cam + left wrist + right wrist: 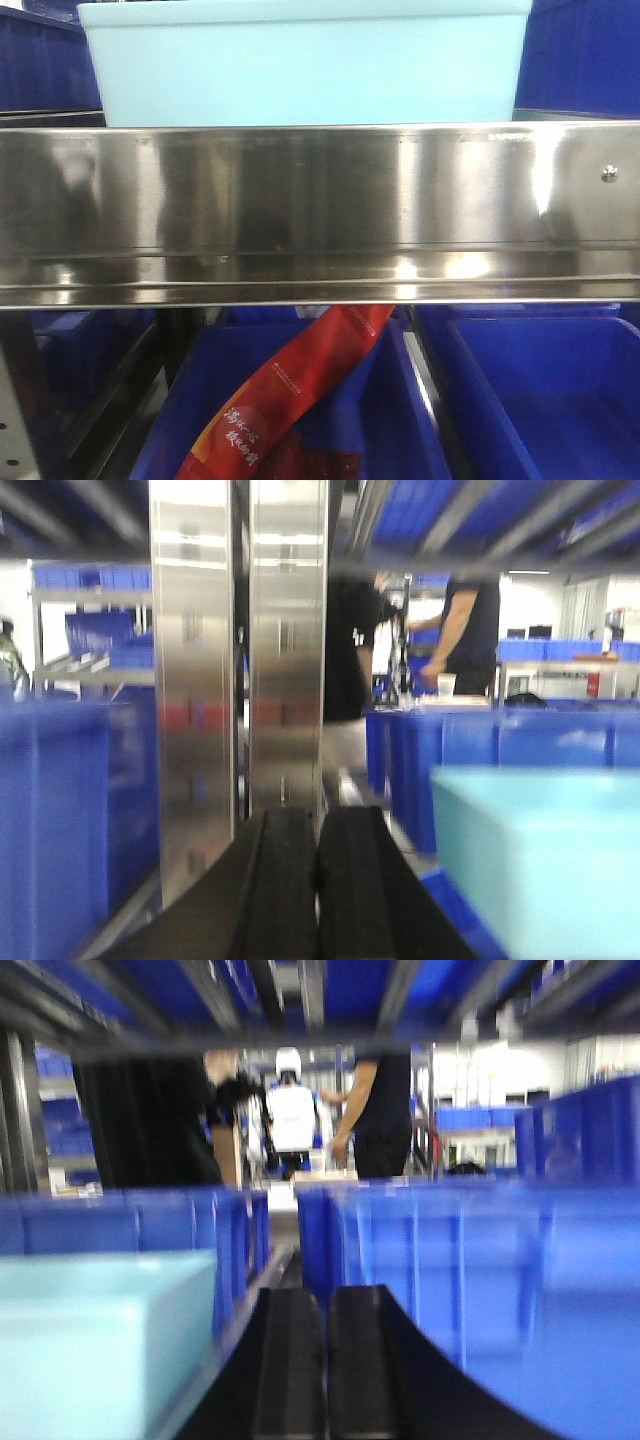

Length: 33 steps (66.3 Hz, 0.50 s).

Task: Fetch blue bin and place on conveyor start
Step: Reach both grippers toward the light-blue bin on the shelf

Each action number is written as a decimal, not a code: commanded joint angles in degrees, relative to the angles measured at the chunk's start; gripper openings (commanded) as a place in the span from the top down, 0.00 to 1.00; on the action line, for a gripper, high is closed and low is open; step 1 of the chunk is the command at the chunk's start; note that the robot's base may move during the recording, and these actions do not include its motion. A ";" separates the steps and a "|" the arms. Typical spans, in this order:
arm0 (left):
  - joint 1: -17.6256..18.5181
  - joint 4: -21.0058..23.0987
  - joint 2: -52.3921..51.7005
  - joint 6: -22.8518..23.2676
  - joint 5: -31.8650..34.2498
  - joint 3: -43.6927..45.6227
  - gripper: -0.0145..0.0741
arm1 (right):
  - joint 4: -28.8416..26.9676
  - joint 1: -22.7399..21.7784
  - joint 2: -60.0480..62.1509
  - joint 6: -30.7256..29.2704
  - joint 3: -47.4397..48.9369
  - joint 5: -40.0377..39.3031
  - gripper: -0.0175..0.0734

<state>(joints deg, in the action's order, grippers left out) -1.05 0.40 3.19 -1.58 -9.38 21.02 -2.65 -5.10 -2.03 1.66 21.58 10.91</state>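
With jaws shut and empty, the left gripper (318, 880) and right gripper (325, 1360) flank the light cyan bin (300, 70), so they should press its side walls evenly and lift it clear over the steel rail (320, 210) at the shelf's front edge.

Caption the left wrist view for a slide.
Left hand shut and empty alongside the light cyan bin, facing a steel shelf upright with dark blue bins around.

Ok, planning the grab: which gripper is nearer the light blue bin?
Neither clearly, roughly level. The left gripper has the light blue bin just to its right; the right gripper has it just to its left. Both shut, not touching it.
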 commanded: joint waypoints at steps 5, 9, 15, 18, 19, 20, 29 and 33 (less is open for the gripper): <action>0.18 -0.74 7.89 0.07 -7.95 11.12 0.51 | 0.36 -0.39 -5.98 -0.26 8.52 1.76 0.37; 0.18 -0.74 11.81 0.07 -9.30 14.20 0.40 | 0.36 -0.39 -9.33 -0.26 10.51 1.88 0.20; 0.18 -0.74 18.29 0.07 -10.18 18.12 0.24 | 0.73 -0.39 -13.53 -0.26 12.52 2.37 0.18; 0.18 -0.74 21.60 0.07 -11.62 20.09 0.17 | 0.73 -0.39 -16.10 -0.26 13.35 1.96 0.18; 0.18 -0.40 22.53 0.07 -12.17 20.72 0.15 | 0.73 -0.39 -16.86 -0.26 13.68 1.70 0.18; 0.18 -0.40 23.42 0.07 -12.71 21.38 0.14 | 0.73 -0.39 -18.02 -0.26 14.20 1.69 0.18; 5.73 -0.40 30.91 0.07 -13.92 27.57 0.15 | 0.73 1.22 -25.52 -1.99 19.45 3.30 0.18; 9.95 -0.74 35.06 0.07 -15.14 30.84 0.15 | 0.73 3.12 -29.58 -2.22 22.86 5.02 0.18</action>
<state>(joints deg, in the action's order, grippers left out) 4.44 0.00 33.55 -1.58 -23.73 47.86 -2.43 -3.85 -26.98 0.62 40.61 14.81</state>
